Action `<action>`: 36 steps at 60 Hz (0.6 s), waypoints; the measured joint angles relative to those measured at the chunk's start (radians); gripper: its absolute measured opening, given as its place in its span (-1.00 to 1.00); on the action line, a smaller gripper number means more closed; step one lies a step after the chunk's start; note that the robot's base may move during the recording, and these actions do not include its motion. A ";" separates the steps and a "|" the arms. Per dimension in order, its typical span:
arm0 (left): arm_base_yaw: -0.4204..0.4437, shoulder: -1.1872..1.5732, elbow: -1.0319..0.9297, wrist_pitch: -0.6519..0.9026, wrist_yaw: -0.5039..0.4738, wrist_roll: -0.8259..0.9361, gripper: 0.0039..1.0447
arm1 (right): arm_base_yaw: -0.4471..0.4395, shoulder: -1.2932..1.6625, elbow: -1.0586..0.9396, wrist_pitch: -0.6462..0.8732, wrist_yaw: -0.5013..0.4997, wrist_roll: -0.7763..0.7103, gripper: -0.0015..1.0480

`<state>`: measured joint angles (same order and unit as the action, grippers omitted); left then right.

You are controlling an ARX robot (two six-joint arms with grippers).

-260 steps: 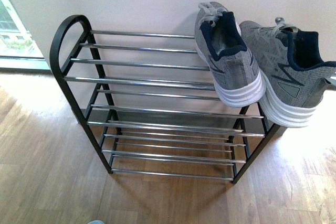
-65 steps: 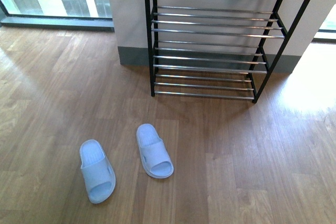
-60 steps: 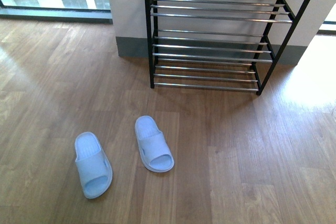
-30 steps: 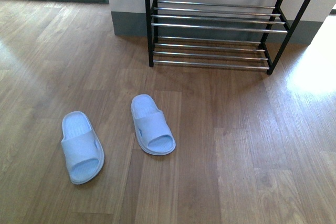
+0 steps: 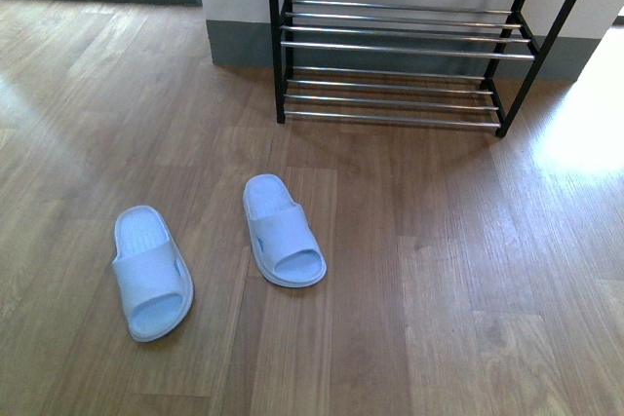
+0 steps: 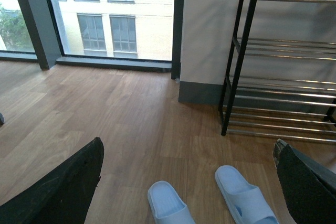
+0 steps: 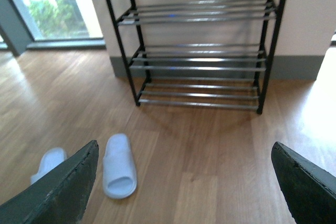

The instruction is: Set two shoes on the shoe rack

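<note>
Two pale blue slippers lie apart on the wooden floor in front of the shoe rack (image 5: 390, 46), one on the left (image 5: 151, 273) and one nearer the rack (image 5: 283, 244). The rack's lower chrome tiers are bare; its top is cut off. My left gripper (image 6: 188, 145) is open above the floor, and both slippers (image 6: 168, 205) (image 6: 244, 200) lie between its dark fingers (image 6: 58, 187). The rack's black side frame (image 6: 234, 72) stands beyond. My right gripper (image 7: 185, 145) is open too, facing the rack (image 7: 199, 69), with one slipper (image 7: 119, 166) just inside its left finger and the other slipper (image 7: 48, 163) partly behind it.
The rack stands against a white wall with a grey skirting (image 5: 239, 46). A floor-length window (image 6: 100, 14) runs along the wall to the left of it. Bright sunlight falls on the floor (image 5: 585, 133) at the right of the rack.
The front view has swung down from the rack's top, where two grey sneakers sat, to the floor with the slippers. Over the last half second my right gripper has moved slightly.
</note>
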<state>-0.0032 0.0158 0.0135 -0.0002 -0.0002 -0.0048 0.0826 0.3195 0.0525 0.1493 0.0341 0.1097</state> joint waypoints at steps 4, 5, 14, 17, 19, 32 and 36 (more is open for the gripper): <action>0.000 0.000 0.000 0.000 0.000 0.000 0.83 | 0.051 0.183 0.028 0.109 0.012 0.000 0.82; 0.000 0.000 0.000 0.000 0.000 0.000 0.83 | 0.066 0.250 0.039 0.154 0.020 -0.001 0.82; 0.000 0.000 0.000 0.000 0.000 0.000 0.83 | 0.174 0.885 0.193 0.509 0.061 -0.008 0.82; 0.000 0.000 0.000 0.000 0.000 0.000 0.83 | 0.197 1.038 0.248 0.556 0.075 -0.007 0.82; 0.000 0.000 0.000 0.000 0.000 0.000 0.83 | 0.212 1.147 0.292 0.573 0.078 -0.001 0.82; 0.000 0.000 0.000 0.000 0.000 0.000 0.83 | 0.278 1.580 0.521 0.580 0.089 0.014 0.82; 0.000 0.000 0.000 0.000 0.000 0.000 0.83 | 0.290 1.680 0.604 0.560 0.104 0.014 0.82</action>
<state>-0.0032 0.0158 0.0135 -0.0002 -0.0002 -0.0048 0.3721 1.9991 0.6563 0.7094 0.1379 0.1238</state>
